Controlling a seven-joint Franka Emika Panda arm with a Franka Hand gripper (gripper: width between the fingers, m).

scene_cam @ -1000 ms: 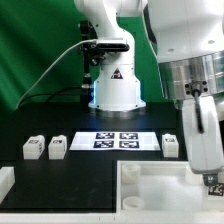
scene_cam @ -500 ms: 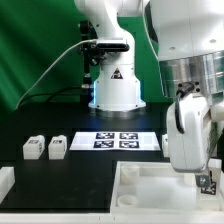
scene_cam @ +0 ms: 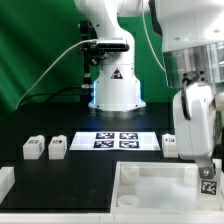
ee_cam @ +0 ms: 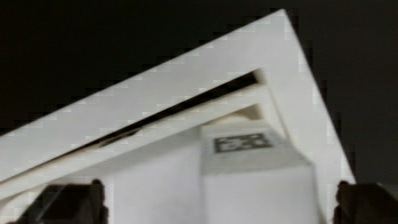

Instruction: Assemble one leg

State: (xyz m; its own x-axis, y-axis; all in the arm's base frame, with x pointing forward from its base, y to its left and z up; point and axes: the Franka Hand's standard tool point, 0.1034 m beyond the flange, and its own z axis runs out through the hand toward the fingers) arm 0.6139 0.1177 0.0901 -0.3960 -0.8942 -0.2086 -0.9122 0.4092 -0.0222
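My gripper is open around one leg, a small white post with a black-and-white tag. The leg stands upright in the near corner of the large white tray-like body, at the exterior view's right. In the wrist view the leg fills only part of the space between my dark fingertips, and its far end is at the corner of the body. Three more legs stand on the black table: two at the exterior view's left and one at its right.
The marker board lies flat between the loose legs, in front of the robot base. A white block shows at the exterior view's lower left edge. A green backdrop stands behind.
My hand swung a little to the exterior view's left and then back to the right, ending slightly higher. The loose legs have not moved, but the body has shifted slightly to the left.
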